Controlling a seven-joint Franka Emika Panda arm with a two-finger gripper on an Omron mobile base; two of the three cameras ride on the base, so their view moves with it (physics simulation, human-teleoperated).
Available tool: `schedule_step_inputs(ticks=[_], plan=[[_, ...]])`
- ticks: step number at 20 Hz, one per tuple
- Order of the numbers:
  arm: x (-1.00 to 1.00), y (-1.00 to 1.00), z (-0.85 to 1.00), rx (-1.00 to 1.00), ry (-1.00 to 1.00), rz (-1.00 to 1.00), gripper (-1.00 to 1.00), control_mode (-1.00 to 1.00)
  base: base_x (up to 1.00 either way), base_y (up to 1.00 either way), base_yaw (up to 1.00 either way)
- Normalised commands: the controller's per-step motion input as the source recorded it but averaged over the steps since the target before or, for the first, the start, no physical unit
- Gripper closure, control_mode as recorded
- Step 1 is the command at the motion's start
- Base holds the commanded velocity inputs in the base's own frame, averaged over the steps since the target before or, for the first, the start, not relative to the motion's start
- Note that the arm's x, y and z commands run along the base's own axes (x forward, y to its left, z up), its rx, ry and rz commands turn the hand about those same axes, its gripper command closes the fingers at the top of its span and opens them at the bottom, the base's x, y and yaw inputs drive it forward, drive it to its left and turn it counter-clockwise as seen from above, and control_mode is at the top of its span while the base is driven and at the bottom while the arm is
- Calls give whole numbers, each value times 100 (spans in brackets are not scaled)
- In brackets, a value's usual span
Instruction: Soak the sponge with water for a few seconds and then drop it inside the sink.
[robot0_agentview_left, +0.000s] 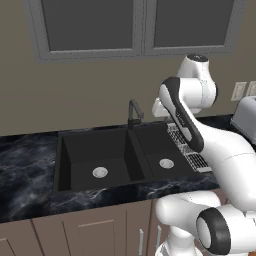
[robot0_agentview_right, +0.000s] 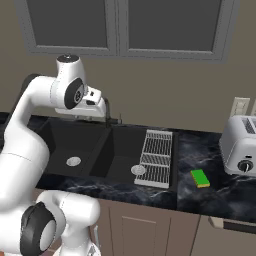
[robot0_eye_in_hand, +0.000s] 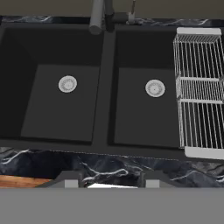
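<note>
I am hovering my open, empty two-finger gripper (robot0_eye_in_hand: 109, 183) over the matte black double-basin sink (robot0_eye_in_hand: 103, 127); the small green-and-yellow sponge (robot0_agentview_right: 200, 178) is lying on the counter far right, beyond the wire rack (robot0_agentview_right: 156, 158), risking a snag while reaching

sponge (robot0_agentview_right: 200, 178) on counter (robot0_agentview_right: 210, 192) right of drying rack (robot0_agentview_right: 156, 157), which spans sink (robot0_agentview_right: 87, 150) right edge; toaster (robot0_agentview_right: 241, 145) behind sponge.

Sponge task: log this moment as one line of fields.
sponge: on counter right of sink, untouched | gripper: above sink, holding nothing | faucet: no water running | drying rack: over right basin
</note>
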Motion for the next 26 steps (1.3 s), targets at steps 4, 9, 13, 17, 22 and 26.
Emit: schedule_step_inputs(ticks=[4, 9, 13, 17, 22, 26], plan=[[0, 0, 0, 0, 0, 0, -100, -100, 0, 0, 0], [-20, 0, 0, 0, 0, 0, -100, -100, 0, 0, 0], [-42, 0, 0, 0, -6, 0, -100, -100, 0, 0, 0], [-33, 0, 0, 1, -12, 0, -100, -100, 0, 0, 0], [-8, -10, 0, 4, -20, 0, -100, -100, 0, 0, 0], [0, -8, -3, 3, -22, 0, -100, -100, 0, 0, 0]])
